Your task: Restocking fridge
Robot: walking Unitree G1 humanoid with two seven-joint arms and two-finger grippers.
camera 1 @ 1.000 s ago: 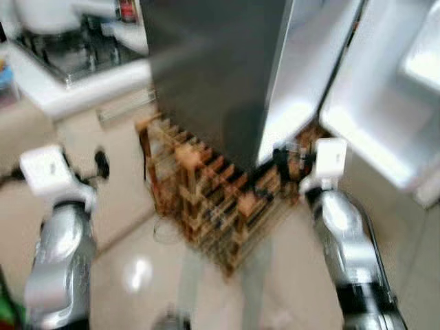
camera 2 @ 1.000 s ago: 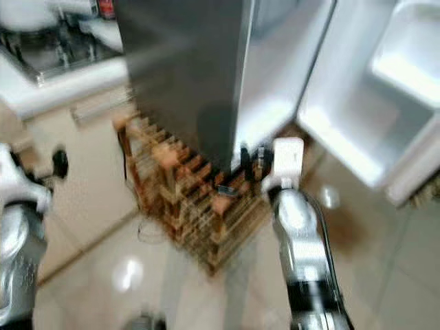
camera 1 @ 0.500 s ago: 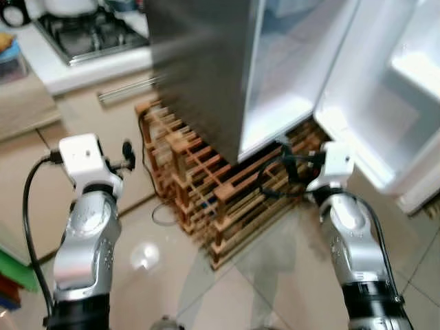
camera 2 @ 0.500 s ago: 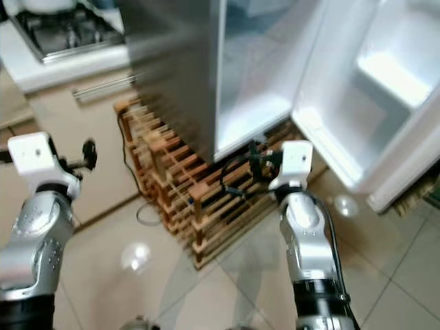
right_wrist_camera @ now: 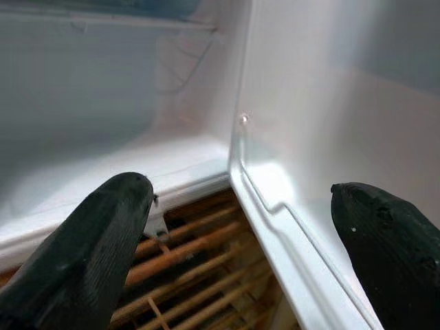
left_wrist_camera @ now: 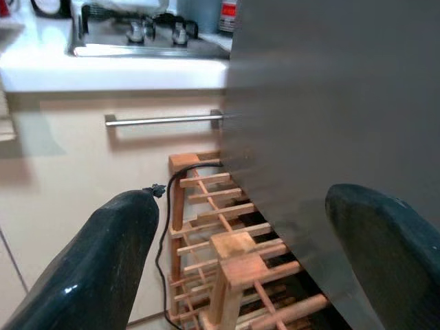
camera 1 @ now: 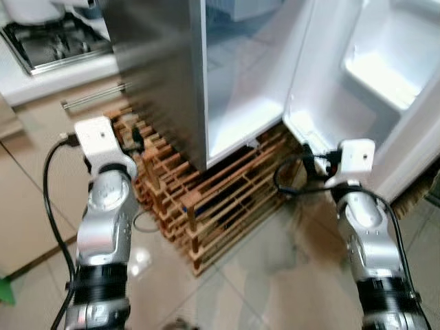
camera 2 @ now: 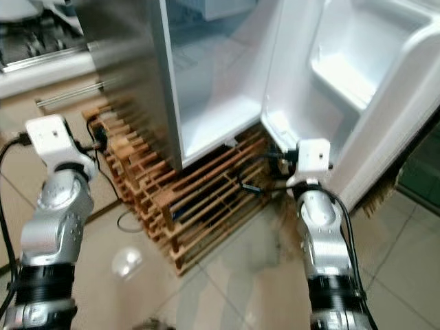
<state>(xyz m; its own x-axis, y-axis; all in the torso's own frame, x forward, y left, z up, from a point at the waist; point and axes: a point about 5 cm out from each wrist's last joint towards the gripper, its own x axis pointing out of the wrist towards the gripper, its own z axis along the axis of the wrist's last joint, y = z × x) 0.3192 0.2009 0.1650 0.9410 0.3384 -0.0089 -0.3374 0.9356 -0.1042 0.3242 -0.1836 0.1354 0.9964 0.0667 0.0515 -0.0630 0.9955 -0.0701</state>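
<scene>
Head views: you face fridge (camera 1: 165,75) standing on wooden pallet (camera 1: 213,199), its door (camera 1: 371,75) swung wide at your right. Left gripper (camera 1: 135,135) by fridge's grey side. Right gripper (camera 1: 311,159) near door's bottom corner.
Left wrist: fingers (left_wrist_camera: 89,261) apart, empty; stove (left_wrist_camera: 137,31) beyond.
Right wrist: fingers (right_wrist_camera: 96,240) apart, empty, facing fridge's bare interior.

Lots cut off or smeared here

The fridge (camera 1: 165,75) runs off the top edge, its steel side blurred. The stove (camera 1: 48,41) is cropped at the corner, the wooden rack (camera 1: 206,199) slips under the fridge, and the open door (camera 2: 357,75) runs past the right edge.
</scene>
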